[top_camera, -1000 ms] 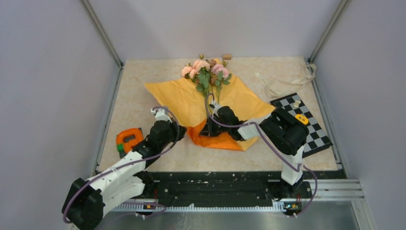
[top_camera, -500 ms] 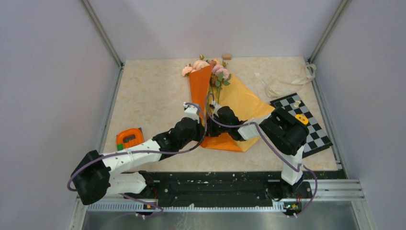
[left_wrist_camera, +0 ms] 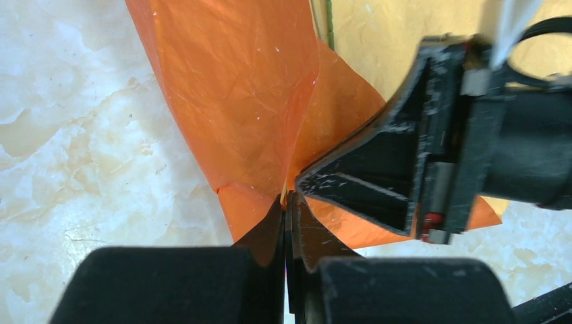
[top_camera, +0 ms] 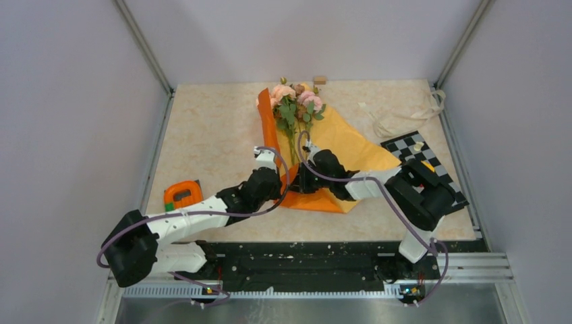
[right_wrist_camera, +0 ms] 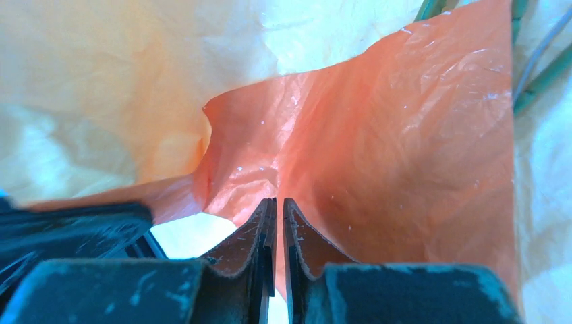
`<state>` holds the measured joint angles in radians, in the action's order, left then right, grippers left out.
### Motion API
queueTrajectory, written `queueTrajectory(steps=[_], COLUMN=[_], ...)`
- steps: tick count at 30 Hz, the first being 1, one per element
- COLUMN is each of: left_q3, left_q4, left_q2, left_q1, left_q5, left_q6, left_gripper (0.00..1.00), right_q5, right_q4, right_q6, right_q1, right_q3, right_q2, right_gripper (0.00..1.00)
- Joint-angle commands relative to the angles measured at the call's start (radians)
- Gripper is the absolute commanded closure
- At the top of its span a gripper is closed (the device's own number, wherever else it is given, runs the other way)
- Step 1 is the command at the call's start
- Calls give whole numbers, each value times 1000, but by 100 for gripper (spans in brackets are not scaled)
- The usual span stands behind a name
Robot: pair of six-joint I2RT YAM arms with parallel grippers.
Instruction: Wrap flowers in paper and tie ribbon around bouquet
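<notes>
L gripper (left_wrist_camera: 286, 200) clamped on paper (left_wrist_camera: 236, 101) fold; R gripper (right_wrist_camera: 278, 202) jaws almost together, grip unclear. Pull snug right over flowers (top_camera: 295, 101), 1 smooth sweep.

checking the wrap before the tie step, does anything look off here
Nothing looks torn or spilled. The paper is lopsided: its left flap stands up beside the flowers, its right half lies flat. The ribbon sits in a loose heap at the far right.

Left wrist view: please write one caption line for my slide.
Shut left gripper pinches a fold of the orange paper above the marble-patterned table.
</notes>
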<state>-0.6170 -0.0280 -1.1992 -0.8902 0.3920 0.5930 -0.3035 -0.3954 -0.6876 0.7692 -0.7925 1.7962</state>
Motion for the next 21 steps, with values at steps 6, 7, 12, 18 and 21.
queueTrajectory(steps=[6,7,12,18,21], left_q3=[24,24,20,4,-11], left_q4=[20,20,54,96,136], left_q2=[41,39,26,-15,-52], left_q1=[-2,-2,-3,-3,-3], left_q5=[6,-1,-41,-116,-177], left_q6=[-3,-4,-8,-32,-35], left_gripper=[100,100,100,100,100], right_q5=[125,153,187,176,176], right_q4=[114,133,126,84,64], right_q6=[45,47,42,28,16], right_q1=[-26,-27,-39,-44,-44], right_q3=[87,102,187,229,236], right_q2=[-235,-254,-289,-251,-232], right_gripper=[87,87,87,87,87])
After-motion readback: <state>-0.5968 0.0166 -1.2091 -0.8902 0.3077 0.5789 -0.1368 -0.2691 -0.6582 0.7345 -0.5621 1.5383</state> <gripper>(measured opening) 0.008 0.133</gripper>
